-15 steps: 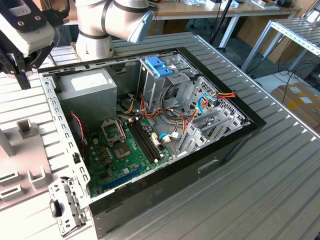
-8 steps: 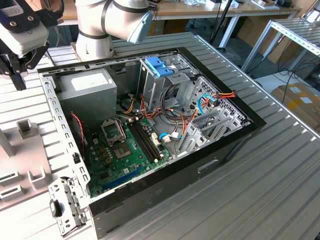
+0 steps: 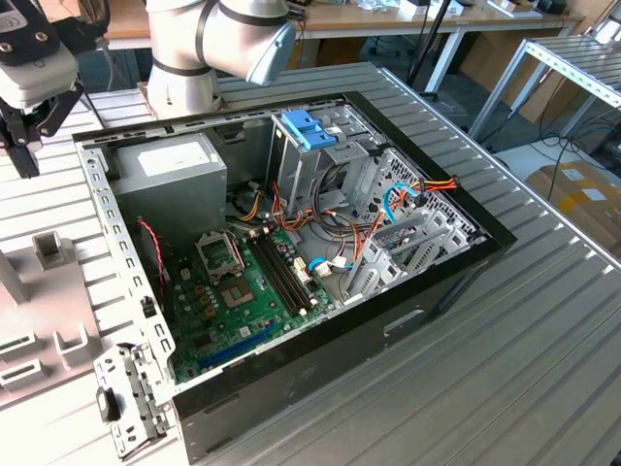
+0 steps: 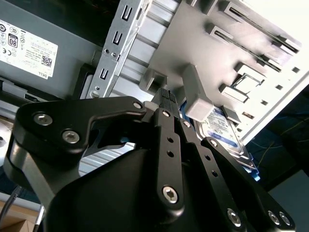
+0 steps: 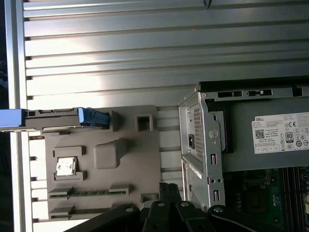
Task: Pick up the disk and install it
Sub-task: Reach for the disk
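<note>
The silver-grey jointed robot arm (image 3: 228,34) stands at the far side and bends toward the exterior view's left. There its black two-fingered gripper (image 3: 24,155) hangs pointing downward at the far left. In both wrist views the black perforated fingers (image 4: 166,140) (image 5: 165,193) lie pressed together at the tips, gripping nothing.

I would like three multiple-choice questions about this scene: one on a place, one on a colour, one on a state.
1. Where is the disk?
A) on the floor
B) in the grey holder
C) on a shelf

2. What colour is the motherboard?
A) red
B) white
C) green

3. The computer case is:
A) open
B) closed
C) upside down

Answers: B, the disk sits among the holder's posts in the second wrist view; C, the board is green in the exterior view; A, the parts inside the case show from above.
</note>
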`<action>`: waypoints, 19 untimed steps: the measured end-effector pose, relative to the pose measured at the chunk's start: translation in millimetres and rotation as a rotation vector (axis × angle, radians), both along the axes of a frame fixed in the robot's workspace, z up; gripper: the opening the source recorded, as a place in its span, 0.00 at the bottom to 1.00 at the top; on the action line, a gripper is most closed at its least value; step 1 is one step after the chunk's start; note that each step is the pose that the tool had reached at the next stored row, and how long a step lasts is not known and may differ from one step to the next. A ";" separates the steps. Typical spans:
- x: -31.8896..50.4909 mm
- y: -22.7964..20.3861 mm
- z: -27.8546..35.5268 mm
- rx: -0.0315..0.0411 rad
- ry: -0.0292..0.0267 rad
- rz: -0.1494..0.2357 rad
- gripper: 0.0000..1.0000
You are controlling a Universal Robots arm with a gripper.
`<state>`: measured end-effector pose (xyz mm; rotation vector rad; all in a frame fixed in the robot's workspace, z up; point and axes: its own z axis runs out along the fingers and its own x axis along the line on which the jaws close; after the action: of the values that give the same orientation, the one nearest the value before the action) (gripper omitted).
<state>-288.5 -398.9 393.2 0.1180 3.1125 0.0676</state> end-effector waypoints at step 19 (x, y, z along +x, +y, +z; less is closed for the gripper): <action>-18.2 0.0 -0.2 0.0000 0.0000 0.000 0.11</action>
<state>-306.7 -398.9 393.0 0.1179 3.1125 0.0676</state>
